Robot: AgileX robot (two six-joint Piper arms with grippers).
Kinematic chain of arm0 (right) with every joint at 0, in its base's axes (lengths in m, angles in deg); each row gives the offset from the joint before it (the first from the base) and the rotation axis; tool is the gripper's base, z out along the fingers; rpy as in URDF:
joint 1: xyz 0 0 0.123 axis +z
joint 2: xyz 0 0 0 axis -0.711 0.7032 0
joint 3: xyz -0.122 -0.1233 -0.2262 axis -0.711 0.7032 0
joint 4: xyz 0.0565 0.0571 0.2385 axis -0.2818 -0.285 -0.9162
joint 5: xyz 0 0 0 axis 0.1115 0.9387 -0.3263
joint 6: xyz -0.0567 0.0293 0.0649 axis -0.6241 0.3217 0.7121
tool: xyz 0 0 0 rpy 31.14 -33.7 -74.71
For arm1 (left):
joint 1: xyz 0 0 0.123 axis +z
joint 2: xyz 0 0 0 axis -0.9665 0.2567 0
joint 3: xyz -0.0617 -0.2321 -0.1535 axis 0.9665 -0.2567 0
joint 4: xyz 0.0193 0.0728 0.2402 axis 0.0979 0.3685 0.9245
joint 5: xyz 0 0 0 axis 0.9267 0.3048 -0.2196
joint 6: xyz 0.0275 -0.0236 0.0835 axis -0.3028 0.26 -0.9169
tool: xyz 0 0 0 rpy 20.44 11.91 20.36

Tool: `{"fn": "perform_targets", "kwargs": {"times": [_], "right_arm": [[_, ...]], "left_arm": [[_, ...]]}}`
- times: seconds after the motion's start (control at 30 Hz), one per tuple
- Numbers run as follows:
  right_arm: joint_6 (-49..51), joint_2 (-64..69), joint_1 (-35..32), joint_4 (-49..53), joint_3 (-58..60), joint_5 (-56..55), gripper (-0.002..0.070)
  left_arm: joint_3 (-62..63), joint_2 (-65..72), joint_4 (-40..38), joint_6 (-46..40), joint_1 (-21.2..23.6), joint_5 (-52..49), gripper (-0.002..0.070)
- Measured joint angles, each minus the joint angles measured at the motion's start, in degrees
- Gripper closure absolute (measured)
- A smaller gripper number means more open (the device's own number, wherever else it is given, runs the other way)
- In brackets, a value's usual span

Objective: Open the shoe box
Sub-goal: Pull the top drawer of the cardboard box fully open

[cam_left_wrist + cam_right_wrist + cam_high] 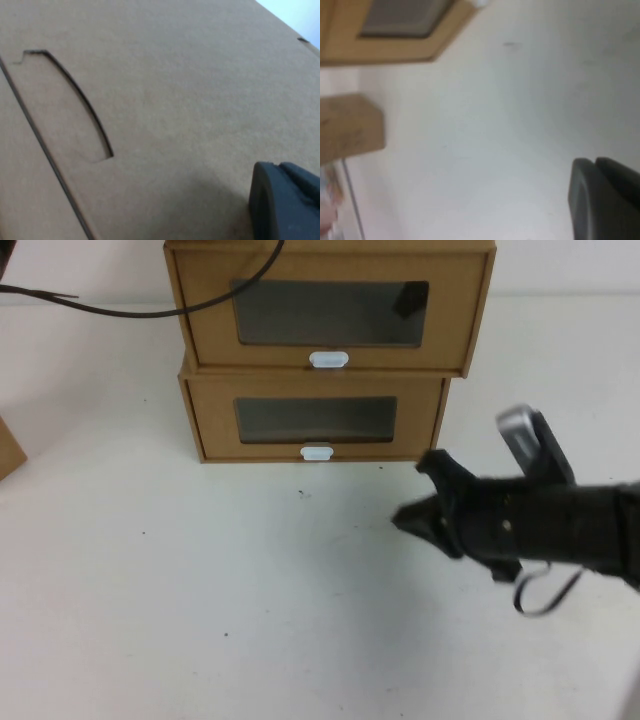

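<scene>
Two shoe boxes were stacked at the back of the tabletop (200,590), the upper shoe box (330,310) on the lower shoe box (315,420), both drawers shut. The right end effector (412,518) was held closed and empty above the tabletop, near the lower shoe box's right front corner. The left end effector (287,200) was seen close to a cardboard surface (150,100); whether it was open or closed could not be told.

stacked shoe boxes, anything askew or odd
The upper box looks shifted right, overhanging the lower box; a black cable crosses its front. Shut right gripper hovers right of them; left gripper faces cardboard up close.
</scene>
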Motion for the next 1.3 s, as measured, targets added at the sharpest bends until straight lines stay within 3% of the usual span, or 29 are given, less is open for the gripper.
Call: {"fn": "perform_targets", "kwargs": {"times": [0.1, 0.47, 0.53, 0.6, 0.7, 0.87, 0.97, 1.07, 1.17, 1.3], "right_arm": [[-9.27, 0.66, 0.00, 0.00, -5.04, 2.51, 0.0694], [-58.69, -2.56, 0.36, 0.83, -23.45, 17.37, 0.0694], [-61.88, -4.44, 1.71, 6.97, -24.60, 12.82, 0.0694], [-59.96, -6.07, 4.54, 20.87, -25.01, 4.99, 0.0694], [-50.34, -6.52, 9.18, 43.98, -25.01, -2.84, 0.0694], [-29.58, -6.52, 12.08, 71.88, -25.01, -3.38, 0.0694], [-9.25, -6.52, 12.08, 97.95, -25.01, 4.44, 0.0694], [17.25, -6.52, 12.21, 119.64, -25.01, 13.43, 0.0694], [44.01, -7.11, 11.11, 127.32, -24.76, 14.08, 0.0694], [70.24, -9.55, 8.97, 128.68, -20.46, -4.19, 0.0694]], "left_arm": [[0.00, 0.00, -0.23, -0.09, 0.00, 0.00, 0.0680], [0.00, 0.04, -0.36, -0.83, 0.00, 0.00, 0.0680], [0.00, 0.04, -0.36, -0.83, 0.00, 0.00, 0.0680], [0.00, 0.04, -0.36, -1.07, 0.00, 0.00, 0.0680], [0.00, 0.04, -0.36, -1.28, 0.00, 0.00, 0.0680], [0.00, 0.04, -0.36, -1.41, 0.00, 0.00, 0.0680], [0.00, 0.04, -0.36, -1.41, 0.00, 0.00, 0.0680], [0.00, 0.04, -0.36, -1.45, 0.00, 0.00, 0.0680], [0.00, 0.04, -0.36, -1.45, 0.00, 0.10, 0.0680], [0.00, 0.04, -0.36, -1.45, 0.00, 0.12, 0.0680]]}}
